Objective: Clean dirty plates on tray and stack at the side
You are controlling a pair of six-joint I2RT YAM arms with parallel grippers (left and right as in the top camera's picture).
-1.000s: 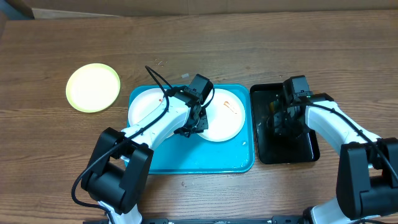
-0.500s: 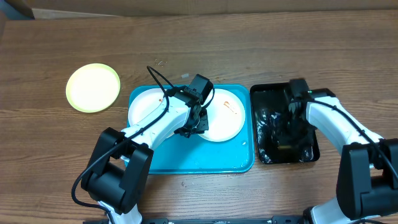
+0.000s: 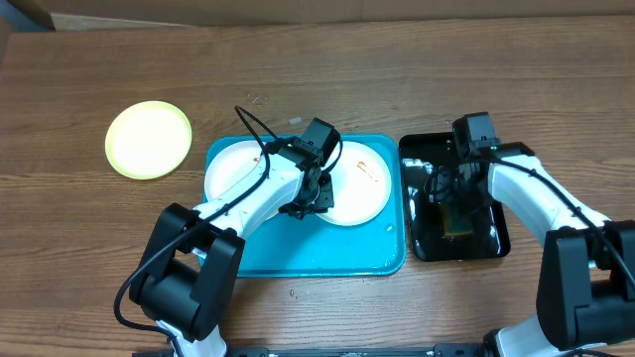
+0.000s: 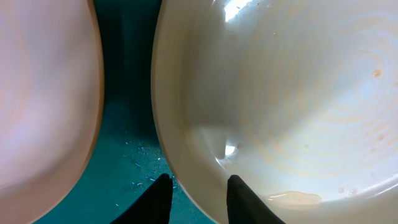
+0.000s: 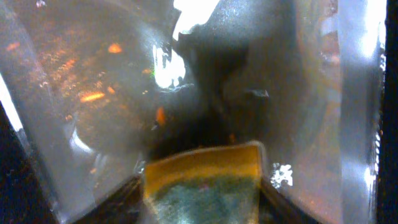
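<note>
The turquoise tray (image 3: 298, 253) holds two white plates. The left white plate (image 3: 230, 171) and the right white plate (image 3: 362, 188) each carry an orange-red smear. My left gripper (image 3: 313, 203) is partly open at the near-left rim of the right white plate (image 4: 292, 93), one finger on the tray side and one on the plate, as the left wrist view (image 4: 198, 182) shows. The pale yellow-green plate (image 3: 149, 139) lies on the table, left of the tray. My right gripper (image 3: 451, 203) is partly open at a yellow-and-green sponge (image 5: 199, 165) over the black tray (image 3: 496, 243).
The black tray stands just right of the turquoise tray and its wet bottom (image 5: 93, 93) has orange specks. The left white plate (image 4: 43, 93) lies close beside the right white plate, with a strip of tray (image 4: 127, 93) between them.
My right gripper has shifted within the black tray and the sponge now shows in it. The left arm and the plates have not moved.
</note>
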